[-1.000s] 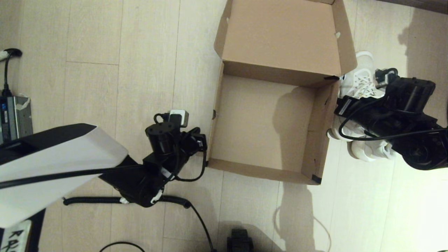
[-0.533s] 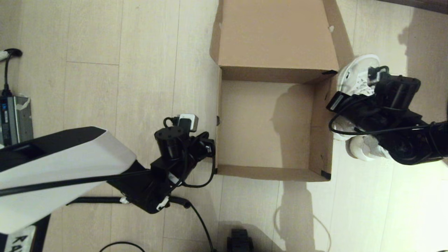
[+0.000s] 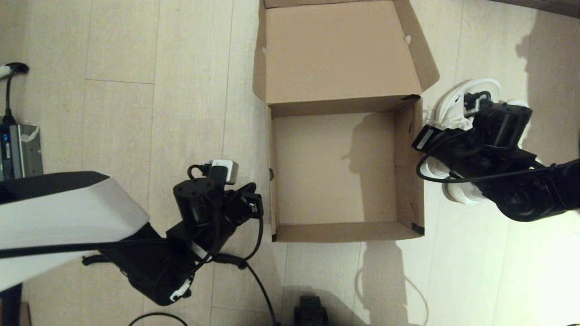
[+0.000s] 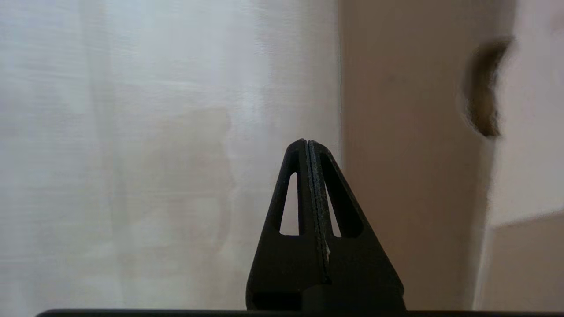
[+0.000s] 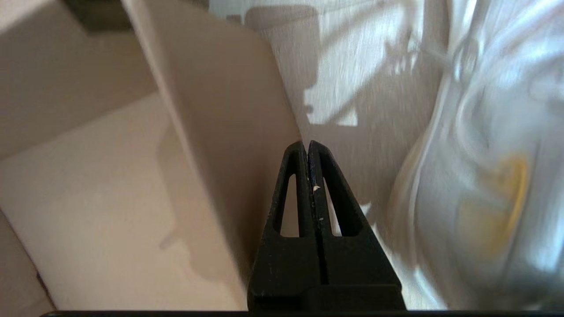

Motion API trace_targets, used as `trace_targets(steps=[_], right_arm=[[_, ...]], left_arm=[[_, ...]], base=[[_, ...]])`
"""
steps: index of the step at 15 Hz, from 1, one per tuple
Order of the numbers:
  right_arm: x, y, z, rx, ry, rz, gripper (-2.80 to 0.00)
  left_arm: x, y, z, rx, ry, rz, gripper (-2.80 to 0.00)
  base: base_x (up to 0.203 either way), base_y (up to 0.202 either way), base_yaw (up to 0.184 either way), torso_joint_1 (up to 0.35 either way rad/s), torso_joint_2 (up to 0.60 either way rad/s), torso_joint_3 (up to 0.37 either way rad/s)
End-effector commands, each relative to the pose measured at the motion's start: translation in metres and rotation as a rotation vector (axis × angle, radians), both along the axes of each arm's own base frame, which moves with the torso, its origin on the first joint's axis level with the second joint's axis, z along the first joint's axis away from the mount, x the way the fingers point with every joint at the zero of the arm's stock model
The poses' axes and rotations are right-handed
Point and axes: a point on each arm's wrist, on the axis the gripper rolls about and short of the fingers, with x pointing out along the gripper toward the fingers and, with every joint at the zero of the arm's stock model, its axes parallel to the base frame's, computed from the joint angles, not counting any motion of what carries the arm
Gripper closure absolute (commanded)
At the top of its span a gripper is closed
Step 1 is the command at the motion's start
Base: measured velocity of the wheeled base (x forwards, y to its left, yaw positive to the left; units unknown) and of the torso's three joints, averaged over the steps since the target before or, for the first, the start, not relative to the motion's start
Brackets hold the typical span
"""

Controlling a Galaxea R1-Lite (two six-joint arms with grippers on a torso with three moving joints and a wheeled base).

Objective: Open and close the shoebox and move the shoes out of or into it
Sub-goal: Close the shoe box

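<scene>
The brown shoebox [image 3: 410, 176] stands open on the floor, its lid [image 3: 340, 50] folded back at the far side and its inside empty. The white shoes [image 3: 453, 111] lie on the floor just right of the box, largely covered by my right arm. My right gripper [image 3: 420, 147] is shut and empty, low between the box's right wall [image 5: 211, 132] and a shoe [image 5: 484, 185]. My left gripper [image 3: 260, 208] is shut and empty beside the box's left wall [image 4: 396, 176], its fingertips [image 4: 307, 143] close to the cardboard.
A coiled black cable [image 3: 235, 262] and loose leads trail on the floor near the left arm. A grey power unit [image 3: 18, 151] sits at the far left edge. A dark robot part [image 3: 310, 312] shows at the bottom centre. Pale wood flooring surrounds the box.
The box has turned from skewed to square and slid left. My right arm has moved left with the box. My left arm first followed the box, then drew back left.
</scene>
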Motion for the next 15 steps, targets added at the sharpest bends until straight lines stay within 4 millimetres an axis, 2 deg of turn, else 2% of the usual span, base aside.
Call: trace_targets(steps=[1, 3, 6, 10, 13, 15], right_arm=[[-0.011, 0.001, 0.002, 0.002, 0.001, 0.004, 0.00], [-0.024, -0.001, -0.003, -0.003, 0.028, 0.004, 0.00], [-0.042, -0.004, -0.013, -0.016, 0.077, 0.008, 0.00], [-0.058, 0.008, -0.024, -0.024, 0.122, 0.055, 0.00], [-0.063, 0.017, -0.029, -0.028, 0.141, 0.066, 0.00], [-0.066, 0.018, -0.030, -0.029, 0.145, 0.071, 0.00]], left_arm=[[-0.001, 0.014, 0.010, -0.012, -0.023, 0.033, 0.00], [0.011, 0.022, 0.015, -0.024, -0.051, 0.064, 0.00], [0.028, 0.022, 0.025, -0.036, -0.079, 0.078, 0.00], [0.037, 0.019, 0.029, -0.041, -0.090, 0.080, 0.00], [0.046, 0.016, 0.031, -0.045, -0.095, 0.082, 0.00], [0.043, 0.012, 0.030, -0.044, -0.089, 0.074, 0.00]], base=[[0.000, 0.000, 0.000, 0.000, 0.00, 0.000], [0.000, 0.000, 0.000, 0.000, 0.00, 0.000], [0.000, 0.000, 0.000, 0.000, 0.00, 0.000], [0.000, 0.000, 0.000, 0.000, 0.00, 0.000], [0.000, 0.000, 0.000, 0.000, 0.00, 0.000], [0.000, 0.000, 0.000, 0.000, 0.00, 0.000]])
